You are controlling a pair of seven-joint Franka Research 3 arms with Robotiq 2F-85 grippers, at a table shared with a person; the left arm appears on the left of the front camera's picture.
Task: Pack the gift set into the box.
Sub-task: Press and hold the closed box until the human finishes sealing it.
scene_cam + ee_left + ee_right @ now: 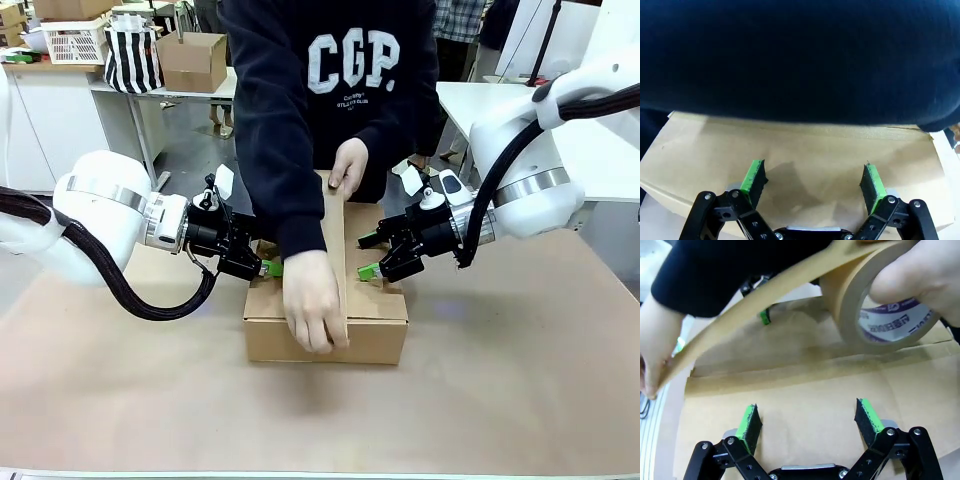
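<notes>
The box (375, 330) stands mid-table with its top flaps folded down, and the gift set is hidden. A person stretches brown tape (335, 250) along the top seam, one hand (315, 305) at the near edge and the other (350, 165) at the far edge holding the tape roll (880, 315). My left gripper (268, 262) is open over the box's left flap (805, 150), its pads (754, 177) close above the cardboard. My right gripper (368, 255) is open over the right flap (805, 415). Neither gripper holds anything.
The table (520, 400) is covered in brown paper, with free room in front of the box and to both sides. Behind the person, a far table carries a small carton (192, 60), a striped bag (132, 55) and a white basket (75, 40).
</notes>
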